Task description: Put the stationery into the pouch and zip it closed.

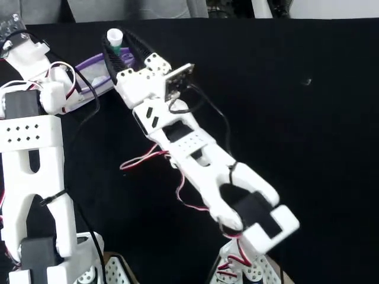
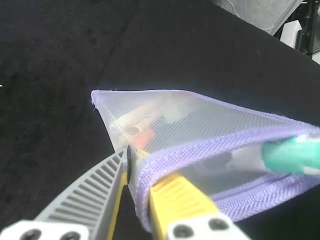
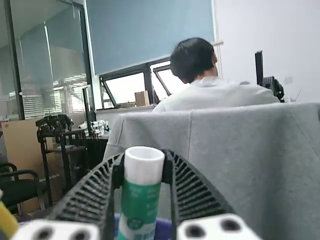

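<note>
The right gripper (image 3: pixel 143 159) is clamped on the glue stick (image 3: pixel 139 200), a light, rigid, smooth tube that is probably best held across its body. It sits at the mouth of the pouch (image 2: pixel 200 120). The left gripper (image 2: pixel 139 172) pinches the pouch's soft purple rim, and the floppy mesh could sag shut. Other items show through the mesh, and the pouch is held above the black table (image 1: pixel 296 118).

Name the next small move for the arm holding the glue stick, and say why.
Probably ease the right gripper downward so the glue stick slides deeper into the pouch before it lets go. The stick's green end sits just at the open mouth, and the left gripper pinches the pouch's edge, holding it in place.
</note>
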`<state>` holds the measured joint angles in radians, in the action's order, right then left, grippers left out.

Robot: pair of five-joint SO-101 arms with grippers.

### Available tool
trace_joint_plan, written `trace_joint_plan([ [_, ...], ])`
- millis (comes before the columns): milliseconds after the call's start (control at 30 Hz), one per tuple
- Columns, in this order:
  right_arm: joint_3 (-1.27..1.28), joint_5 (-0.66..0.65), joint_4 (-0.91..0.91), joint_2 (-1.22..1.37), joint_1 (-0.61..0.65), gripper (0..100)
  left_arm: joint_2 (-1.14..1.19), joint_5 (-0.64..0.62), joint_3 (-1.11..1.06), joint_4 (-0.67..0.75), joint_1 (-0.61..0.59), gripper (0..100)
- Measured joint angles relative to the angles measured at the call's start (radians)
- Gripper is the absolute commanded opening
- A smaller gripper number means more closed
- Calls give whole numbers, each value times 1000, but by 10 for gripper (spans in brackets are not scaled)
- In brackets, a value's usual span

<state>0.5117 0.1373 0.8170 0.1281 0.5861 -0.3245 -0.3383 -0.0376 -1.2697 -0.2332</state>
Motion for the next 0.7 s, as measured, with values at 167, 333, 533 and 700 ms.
trace_joint_plan([
  [167,-29,-14,2,63,2,131,0,0,0,0,0,29],
  [333,-29,-152,2,64,8,234,0,0,0,2,0,29],
  [533,6,-259,-68,-21,8,206,0,0,-3,-3,0,29],
  [700,78,-264,-265,-196,-11,205,0,0,-6,-2,0,29],
])
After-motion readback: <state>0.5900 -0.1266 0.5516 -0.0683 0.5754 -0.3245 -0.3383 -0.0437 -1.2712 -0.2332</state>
